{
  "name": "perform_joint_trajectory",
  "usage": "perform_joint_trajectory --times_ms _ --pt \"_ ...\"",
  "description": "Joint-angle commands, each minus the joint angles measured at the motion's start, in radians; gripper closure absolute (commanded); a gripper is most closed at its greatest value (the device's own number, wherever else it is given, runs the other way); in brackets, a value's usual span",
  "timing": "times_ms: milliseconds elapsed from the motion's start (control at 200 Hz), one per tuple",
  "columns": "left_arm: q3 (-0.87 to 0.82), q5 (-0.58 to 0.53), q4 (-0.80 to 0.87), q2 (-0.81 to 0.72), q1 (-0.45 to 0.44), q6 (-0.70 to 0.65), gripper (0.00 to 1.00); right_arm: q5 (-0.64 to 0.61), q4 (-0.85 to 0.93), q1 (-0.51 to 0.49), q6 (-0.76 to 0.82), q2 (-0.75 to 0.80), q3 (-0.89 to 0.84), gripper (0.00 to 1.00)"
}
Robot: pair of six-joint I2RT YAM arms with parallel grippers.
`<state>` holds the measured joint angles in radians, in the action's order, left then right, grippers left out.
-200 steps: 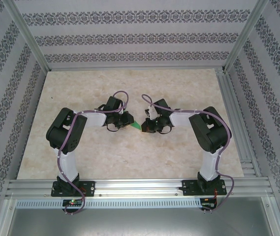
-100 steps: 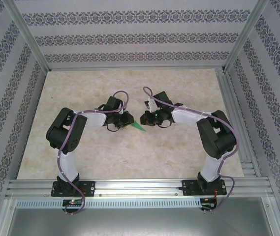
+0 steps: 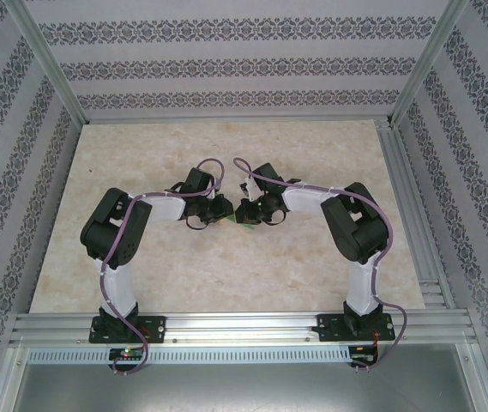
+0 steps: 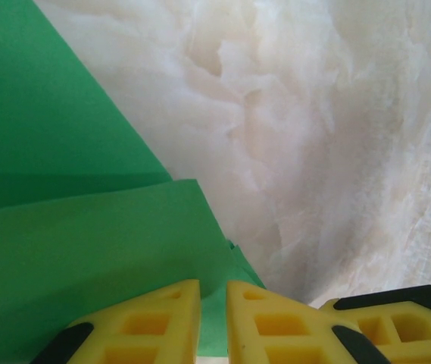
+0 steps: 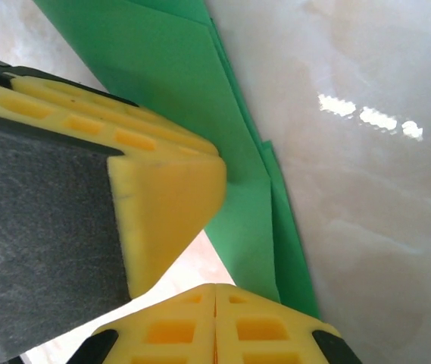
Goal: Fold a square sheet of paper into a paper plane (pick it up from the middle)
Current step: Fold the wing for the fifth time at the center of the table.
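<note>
Across the left half of the left wrist view, a thin bright green paper sheet [image 4: 86, 258] lies doubled over on the pale marble-patterned tabletop [image 4: 336, 152]. One layer with a slanted edge sits over another, and a small corner pokes out at the fold. At the bottom of that frame the left gripper [image 4: 213, 322] has its yellow fingertips almost together, with a strip of green in the slit between them. I read that as a pinch on the sheet's near edge.

At the bottom of the right wrist view, the right gripper [image 5: 215, 326] has its tips pressed flat against each other. The stacked green edges run down to them, but I cannot tell whether any paper is nipped there.

I judge the folding to be partway. Some creases are in, and the sheet is already narrow and pointed, so most of the shaping is done.

From the overhead camera, both wrists crowd the middle of the table and cover nearly all of the sheet. A bulky yellow finger with a grey pad [image 5: 166, 197] sits right against my right gripper's working space. Purple cables [image 3: 256, 176] loop above the wrists, and the aluminium frame rails [image 3: 226, 330] stand well clear along the bottom.
</note>
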<state>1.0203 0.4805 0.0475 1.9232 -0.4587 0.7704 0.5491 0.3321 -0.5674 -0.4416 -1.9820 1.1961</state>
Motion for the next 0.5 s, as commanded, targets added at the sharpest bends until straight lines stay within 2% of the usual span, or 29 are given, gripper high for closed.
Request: perform_joint_trajectory --times_ms 0,210,495 --pt "-0.005 -0.067 0.088 0.046 0.0 -0.012 0.81 -0.053 0.047 0.001 0.029 -0.024 0.018 0.92" --pt "-0.004 -0.073 0.092 0.043 0.0 -0.012 0.81 -0.082 0.062 0.017 0.037 -0.032 -0.006 0.92" --pt "-0.003 -0.085 0.102 0.046 0.0 -0.019 0.81 -0.041 0.008 0.055 0.023 -0.025 -0.103 0.93"
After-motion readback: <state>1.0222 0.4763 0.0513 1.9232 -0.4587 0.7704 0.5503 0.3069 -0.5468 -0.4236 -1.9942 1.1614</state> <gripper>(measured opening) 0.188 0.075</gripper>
